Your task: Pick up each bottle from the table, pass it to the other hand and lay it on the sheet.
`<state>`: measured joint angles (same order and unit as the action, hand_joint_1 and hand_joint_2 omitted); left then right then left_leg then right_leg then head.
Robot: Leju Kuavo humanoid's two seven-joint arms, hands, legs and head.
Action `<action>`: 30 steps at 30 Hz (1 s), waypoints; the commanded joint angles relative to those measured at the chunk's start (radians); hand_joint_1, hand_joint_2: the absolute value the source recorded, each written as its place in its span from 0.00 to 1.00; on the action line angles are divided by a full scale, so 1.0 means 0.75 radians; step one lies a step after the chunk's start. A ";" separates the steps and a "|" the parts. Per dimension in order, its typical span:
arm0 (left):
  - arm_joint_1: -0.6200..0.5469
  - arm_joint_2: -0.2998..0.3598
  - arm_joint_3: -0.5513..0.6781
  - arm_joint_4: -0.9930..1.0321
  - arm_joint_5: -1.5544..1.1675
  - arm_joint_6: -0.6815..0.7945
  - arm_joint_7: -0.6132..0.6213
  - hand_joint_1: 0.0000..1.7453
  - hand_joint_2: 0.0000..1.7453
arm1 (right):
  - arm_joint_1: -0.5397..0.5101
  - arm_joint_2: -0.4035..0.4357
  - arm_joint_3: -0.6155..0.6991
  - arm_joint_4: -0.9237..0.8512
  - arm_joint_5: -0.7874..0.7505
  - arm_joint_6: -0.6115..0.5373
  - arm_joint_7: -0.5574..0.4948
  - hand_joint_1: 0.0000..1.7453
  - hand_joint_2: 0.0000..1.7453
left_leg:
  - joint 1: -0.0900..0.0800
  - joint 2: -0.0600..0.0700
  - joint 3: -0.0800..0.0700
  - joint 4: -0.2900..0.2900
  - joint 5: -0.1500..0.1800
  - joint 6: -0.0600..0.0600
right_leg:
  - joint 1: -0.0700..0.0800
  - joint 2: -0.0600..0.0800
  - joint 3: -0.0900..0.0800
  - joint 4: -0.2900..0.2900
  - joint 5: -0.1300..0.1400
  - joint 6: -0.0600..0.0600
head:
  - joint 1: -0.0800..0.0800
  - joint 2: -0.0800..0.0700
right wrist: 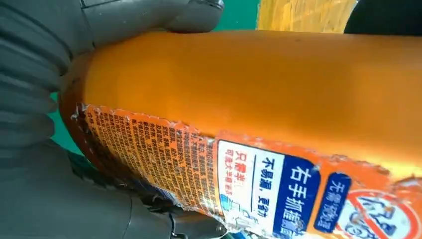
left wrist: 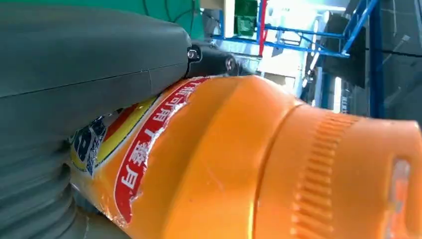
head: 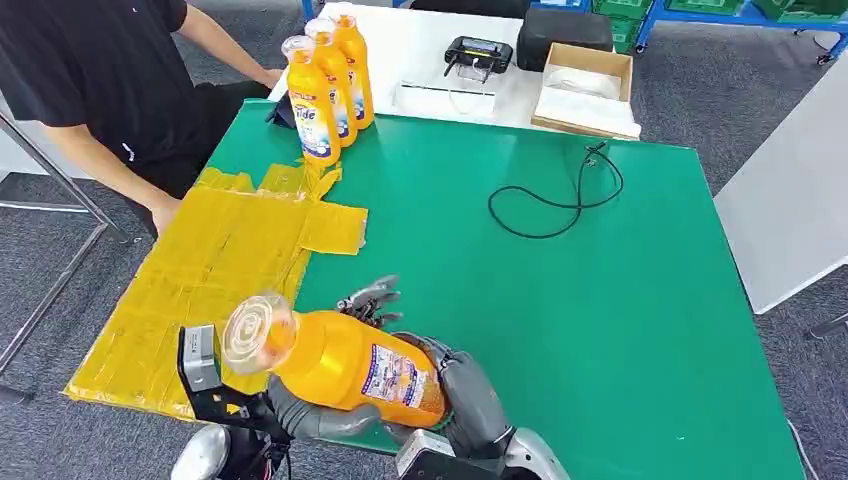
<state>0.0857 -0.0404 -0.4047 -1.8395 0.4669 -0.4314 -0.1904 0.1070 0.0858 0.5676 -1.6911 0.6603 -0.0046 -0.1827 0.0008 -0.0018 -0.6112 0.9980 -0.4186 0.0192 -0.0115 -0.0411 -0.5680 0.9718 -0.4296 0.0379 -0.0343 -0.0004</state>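
Mid-handover: one orange bottle [head: 345, 365] lies sideways between both robot hands, low over the near edge of the green tabletop [head: 560, 300], beside the yellow sheet [head: 210, 270].

The right robot hand [head: 455, 385] wraps the bottle's base end, thumb and fingers closed around the labelled body. The left robot hand [head: 310, 415] cups it from below nearer the shoulder; its wrist view shows the thumb pressed on the label, so both appear to grip it. The clear cap [head: 255, 330] points toward the sheet. Three more bottles [head: 330, 85] stand upright at the far corner, close together. The bottle looks full and fairly heavy, with stiff, smooth plastic and a peeling, glossy label that could slip; the wide middle of the body seems a safer hold than the tapered neck.
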 commanded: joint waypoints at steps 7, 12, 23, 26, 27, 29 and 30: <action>-0.020 0.046 -0.050 -0.004 -0.036 -0.016 -0.029 1.00 1.00 | -0.049 -0.025 0.023 0.110 0.007 -0.001 0.015 1.00 1.00 | 0.000 0.001 0.004 -0.001 -0.001 -0.002 | 0.000 0.004 0.003 -0.001 -0.001 -0.002 | 0.000 0.000; -0.016 0.058 -0.051 -0.006 -0.027 -0.029 -0.034 1.00 1.00 | -0.052 -0.029 0.024 0.123 0.018 0.003 0.020 1.00 1.00 | 0.001 0.002 0.004 -0.001 -0.001 -0.002 | 0.000 0.004 0.003 -0.002 0.000 -0.002 | 0.000 0.000; 0.045 0.091 0.023 -0.131 -0.530 0.124 -0.087 1.00 1.00 | 0.056 -0.038 -0.124 -0.224 0.485 -0.169 0.183 0.00 0.00 | 0.000 0.001 0.002 0.002 -0.002 -0.002 | 0.000 0.004 0.002 0.001 -0.003 -0.002 | -0.001 0.000; -0.081 0.040 0.080 -0.049 -0.990 0.319 -0.044 1.00 1.00 | 0.052 0.002 -0.195 -0.399 0.530 -0.127 0.166 0.00 0.00 | 0.000 -0.002 0.002 0.003 -0.002 -0.002 | -0.001 0.002 0.002 0.003 -0.003 -0.003 | 0.000 0.000; -0.111 0.025 0.094 -0.025 -0.995 0.313 -0.040 1.00 1.00 | 0.051 0.007 -0.201 -0.420 0.531 -0.103 0.172 0.00 0.00 | -0.001 -0.003 -0.002 0.002 0.000 -0.002 | -0.001 0.000 -0.002 0.003 -0.002 -0.002 | 0.000 0.000; -0.120 0.021 0.097 -0.018 -0.997 0.310 -0.039 1.00 1.00 | 0.051 0.009 -0.202 -0.423 0.532 -0.099 0.173 0.00 0.00 | -0.001 -0.004 -0.001 0.001 0.001 -0.002 | -0.001 -0.001 -0.001 0.002 -0.001 -0.002 | 0.000 0.000; -0.121 0.017 0.096 -0.015 -0.997 0.308 -0.039 1.00 1.00 | 0.055 0.013 -0.201 -0.409 0.531 -0.105 0.172 0.00 0.00 | 0.000 -0.004 0.000 0.001 0.000 -0.002 | -0.001 0.001 0.000 0.001 -0.001 -0.002 | 0.000 0.000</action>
<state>0.0934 -0.0160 -0.3784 -1.9100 -0.2330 -0.2234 -0.2312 0.1412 0.0866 0.4901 -1.8724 1.0514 -0.1068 -0.0568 0.0007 -0.0020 -0.6124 0.9981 -0.4186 0.0193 -0.0115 -0.0409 -0.5706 0.9717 -0.4294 0.0379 -0.0343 -0.0004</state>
